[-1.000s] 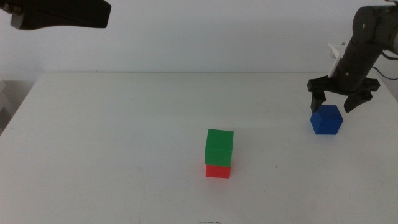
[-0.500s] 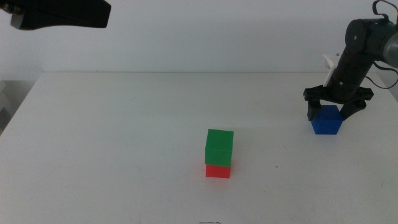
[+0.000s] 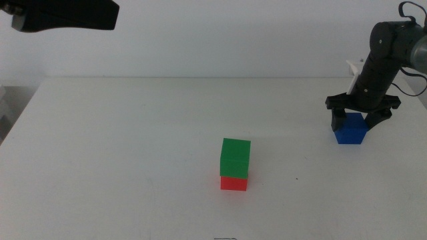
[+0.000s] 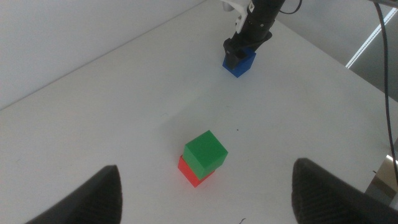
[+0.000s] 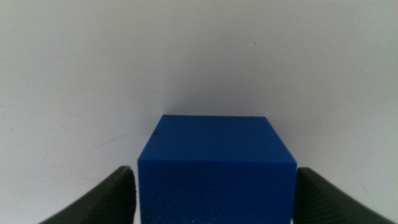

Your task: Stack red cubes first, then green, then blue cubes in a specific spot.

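Middle view: right gripper [image 3: 360,121] points down, jaws apart, straddling blue cube [image 3: 351,129].

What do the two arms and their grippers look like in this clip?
The right arm is matte black with rounded joints, a white part on its wrist and a thin dark cable; the right gripper has two dark jaws. The left gripper shows only dark, rounded jaw tips.

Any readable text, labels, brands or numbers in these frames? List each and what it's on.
None: no text, label, brand or number can be read in any view.
The blue cube, green cube and red cube have plain faces; the white table is unmarked.
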Motion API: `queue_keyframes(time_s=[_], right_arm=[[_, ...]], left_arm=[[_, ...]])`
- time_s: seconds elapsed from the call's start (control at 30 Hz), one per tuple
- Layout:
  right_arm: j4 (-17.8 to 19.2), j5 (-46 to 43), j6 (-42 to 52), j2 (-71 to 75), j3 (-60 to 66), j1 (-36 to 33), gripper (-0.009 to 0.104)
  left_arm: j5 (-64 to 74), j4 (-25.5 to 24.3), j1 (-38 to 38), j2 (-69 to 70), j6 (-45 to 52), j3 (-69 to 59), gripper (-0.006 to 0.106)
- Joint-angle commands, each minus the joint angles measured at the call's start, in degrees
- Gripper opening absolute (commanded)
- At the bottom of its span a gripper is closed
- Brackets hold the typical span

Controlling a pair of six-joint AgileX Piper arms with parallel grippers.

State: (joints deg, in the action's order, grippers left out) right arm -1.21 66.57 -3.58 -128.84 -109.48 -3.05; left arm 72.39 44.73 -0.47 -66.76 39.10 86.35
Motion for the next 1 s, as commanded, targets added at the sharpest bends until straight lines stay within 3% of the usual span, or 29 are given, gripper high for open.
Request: queue_keyframes(time_s=[0.0,0.13,0.23,0.27,0.3,0.57,0.97], right_arm=[[0.4,0.0,0.5,3.5,-1.8,0.4,0.058],[0.5,0.0,0.5,3.5,-1.8,0.4,0.048],[0.5,0.0,0.5,3.5,-1.8,0.4,0.033],[0.5,0.0,0.5,3.5,-1.8,0.4,0.025],[0.4,1.1,0.3,4.9,-1.8,0.3,-0.001],[0.7,7.7,-2.4,17.1,-1.8,-0.3,-0.001],[0.0,7.7,-9.0,34.9,1.6,-4.8,-0.001]], left_arm=[[1.8,3.5,-0.2,1.1,0.0,1.2,0.093],[1.8,3.5,-0.2,1.1,0.0,1.2,0.093],[1.8,3.5,-0.2,1.1,0.0,1.2,0.093],[1.8,3.5,-0.2,1.1,0.0,1.2,0.093],[1.8,3.5,-0.2,1.1,0.0,1.2,0.093],[1.8,3.5,-0.2,1.1,0.0,1.2,0.093],[1.9,3.5,-0.2,1.1,0.0,1.2,0.093]])
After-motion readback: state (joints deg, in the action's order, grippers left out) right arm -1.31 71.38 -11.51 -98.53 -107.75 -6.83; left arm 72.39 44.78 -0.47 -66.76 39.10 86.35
